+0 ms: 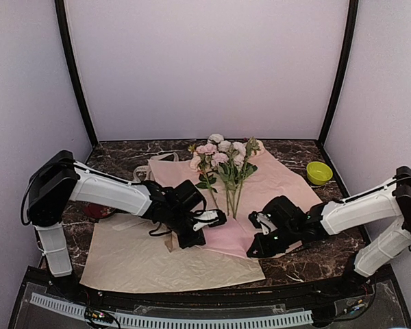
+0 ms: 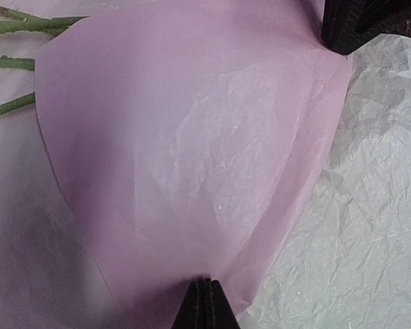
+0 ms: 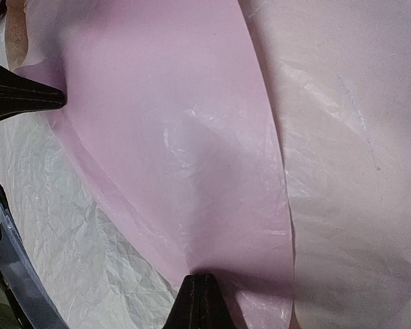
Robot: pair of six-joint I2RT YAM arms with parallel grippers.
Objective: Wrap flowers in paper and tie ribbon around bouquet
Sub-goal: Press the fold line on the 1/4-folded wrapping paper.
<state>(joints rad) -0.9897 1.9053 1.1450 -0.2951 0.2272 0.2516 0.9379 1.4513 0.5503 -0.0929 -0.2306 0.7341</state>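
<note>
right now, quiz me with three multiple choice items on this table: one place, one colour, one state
1. The flowers lie
a) in a vase
b) on the pink paper
c) on bare tabletop

2. The bowl at the right is
a) blue
b) red
c) yellow-green

3. The left gripper is
a) shut on the paper's edge
b) open above the flowers
c) holding a stem

Answers: 1 b, the top view shows the stems and heads resting on the pink sheet. 2 c, its colour is plain in the top view. 3 a, the left wrist view shows the fingers closed together with the pink sheet pinched between them.
</note>
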